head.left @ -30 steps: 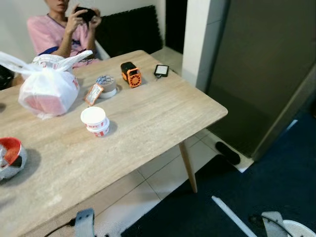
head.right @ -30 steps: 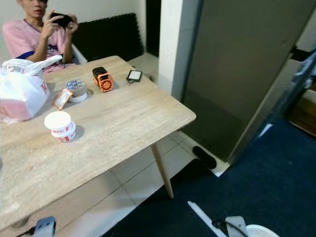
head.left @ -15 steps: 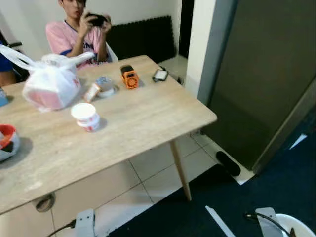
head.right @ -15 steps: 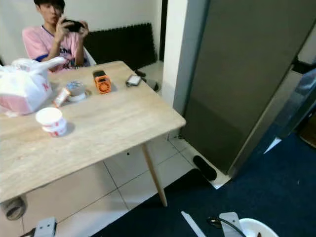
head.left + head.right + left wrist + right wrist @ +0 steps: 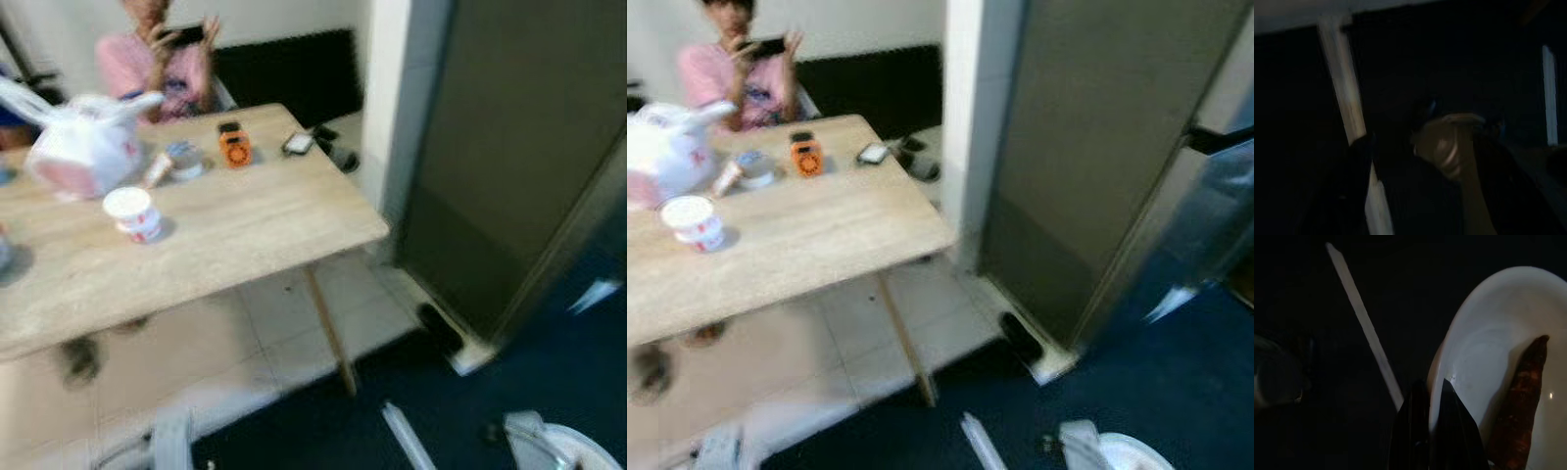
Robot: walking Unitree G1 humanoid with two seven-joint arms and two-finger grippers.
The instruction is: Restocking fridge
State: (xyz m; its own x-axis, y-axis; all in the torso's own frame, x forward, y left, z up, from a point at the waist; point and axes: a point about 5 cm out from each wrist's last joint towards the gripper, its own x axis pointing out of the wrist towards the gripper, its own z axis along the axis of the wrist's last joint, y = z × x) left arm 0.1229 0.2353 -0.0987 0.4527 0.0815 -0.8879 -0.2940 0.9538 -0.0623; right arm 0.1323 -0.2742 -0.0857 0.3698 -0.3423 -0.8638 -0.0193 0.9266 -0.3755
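A tall grey fridge (image 5: 505,166) stands to the right of a white pillar, its steel front (image 5: 1210,220) at the far right. Low at the right, my right gripper (image 5: 1434,384) is shut on the rim of a white plate (image 5: 1488,347). A long brown piece of food (image 5: 1520,396) lies on that plate. The plate's edge (image 5: 578,452) also peeks in at the bottom right of the left eye view. My left arm (image 5: 171,441) hangs low beside a table leg (image 5: 1349,112); its wrist view is very dark.
A wooden table (image 5: 245,225) on the left carries a white plastic bag (image 5: 83,152), a paper cup (image 5: 132,213), a tape roll, an orange gadget (image 5: 233,145) and a phone. A person in pink (image 5: 157,59) sits behind it. Dark blue carpet (image 5: 1176,372) lies before the fridge.
The whole picture has shifted and blurred as the camera moves: the table slid left, the fridge fills more of the right. The plate stays in my right gripper.
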